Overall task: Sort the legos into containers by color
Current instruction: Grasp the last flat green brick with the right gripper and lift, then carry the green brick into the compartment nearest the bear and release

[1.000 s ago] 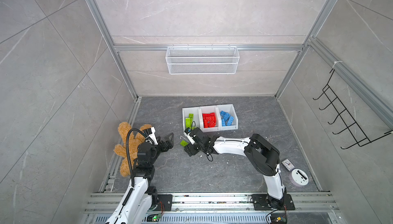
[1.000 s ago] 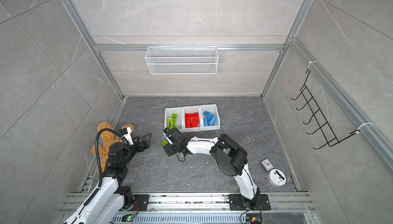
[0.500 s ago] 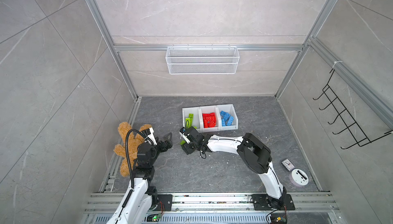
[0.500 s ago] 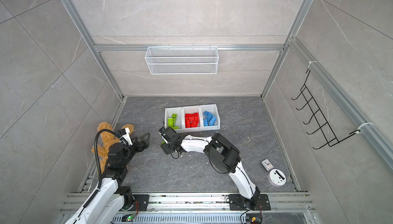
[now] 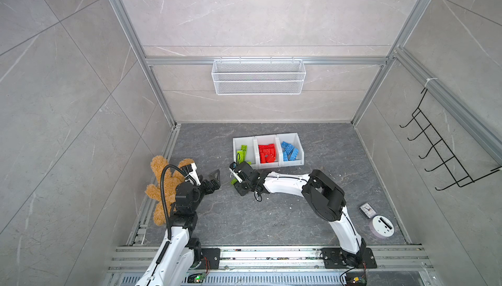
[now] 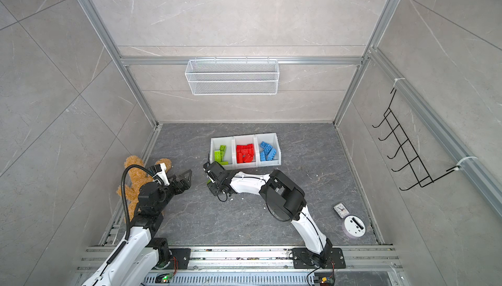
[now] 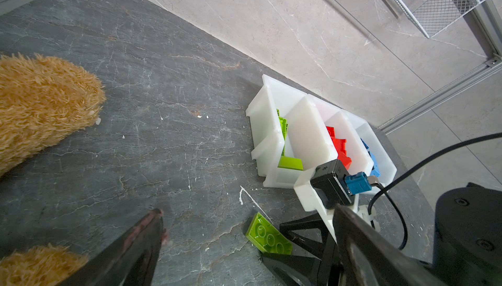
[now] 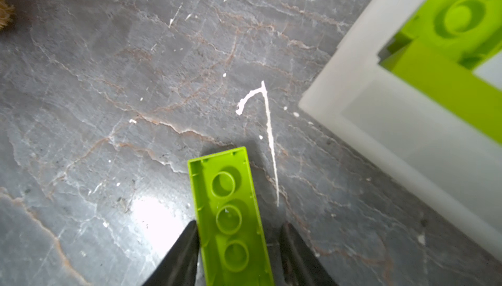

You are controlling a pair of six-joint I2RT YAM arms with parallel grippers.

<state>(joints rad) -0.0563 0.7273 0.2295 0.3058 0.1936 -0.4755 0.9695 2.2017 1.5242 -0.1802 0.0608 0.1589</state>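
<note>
Closing in over the last second, the right gripper (image 5: 237, 182) has advanced onto a lime green rectangular plastic brick (image 5: 233, 181). In both top views it sits low at the dark stone floor (image 5: 244, 216) with that brick between its jaws, just short of the row of three white plastic open-top bins (image 5: 237, 141). Green bricks (image 5: 241, 152) lie in the bin nearest the tool, red bricks (image 5: 266, 153) and blue bricks (image 5: 290, 152) in the two beyond. The left gripper (image 5: 213, 180) hangs well apart from it, holding nothing. In the left wrist view its black fingers (image 7: 141, 243) stand wide apart over bare floor, and the brick (image 7: 269, 237) lies ahead of them at the right gripper's tips. In the right wrist view the brick (image 8: 231, 216), hollow underside up, runs lengthwise between the black fingers (image 8: 184, 249). One touches its long side and the other stands just beside it with a sliver of floor between, so the jaws are not yet clamped. Grasping seems the step in hand, on what looks like the only piece outside the bins. Next the jaws must finish closing, then lift and carry it ahead and sideways over the nearest bin's low lip (image 8: 380, 124).
</note>
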